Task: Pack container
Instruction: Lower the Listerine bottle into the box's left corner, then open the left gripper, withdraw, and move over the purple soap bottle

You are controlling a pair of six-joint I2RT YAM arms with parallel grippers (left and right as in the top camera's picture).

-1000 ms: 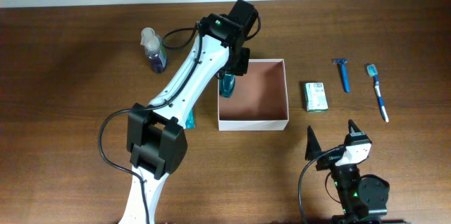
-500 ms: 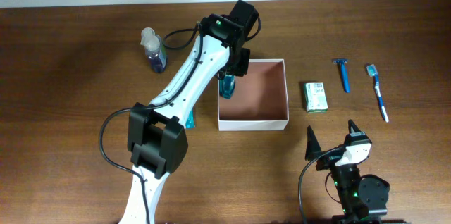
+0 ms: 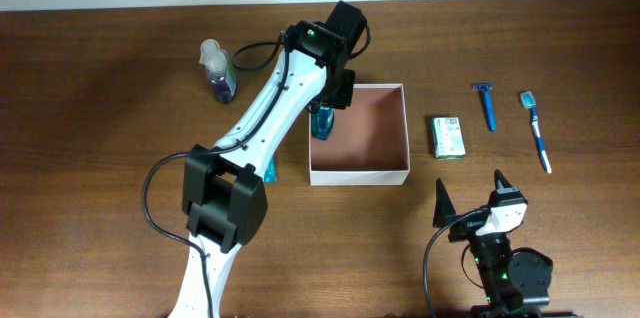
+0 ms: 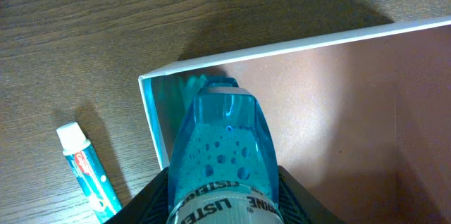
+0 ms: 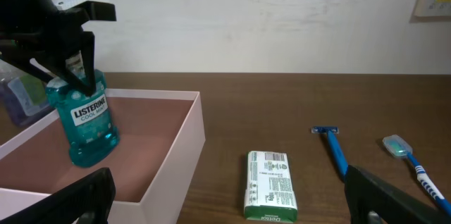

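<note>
Container point(image 3: 378, 130): square, white walls, pinkish-brown floor. It sits mid-counter point(image 3: 90, 178), slightly nearer the far edge than the near one.

Left pincer point(image 5: 72, 63): clenched on the neck of a blue mouthwash bottle point(image 5: 87, 124). The bottle is upright, inside the container at its far-left corner, close to the left wall. Cannot tell whether its base rests on the floor.

Right pincer point(image 3: 470, 191): released, fingers spread wide. It is low by the near edge, toward the right corner, well apart from all items.

Outside the container:
- toothpaste tube point(image 4: 89, 172), flat, just beside the left wall
- soap box point(image 3: 448, 137), just right of the container
- razor point(image 3: 487, 106) and toothbrush point(image 3: 536, 131), further toward the right edge
- purple-tinted bottle point(image 3: 219, 71), toward the far edge, left of the arm
</note>
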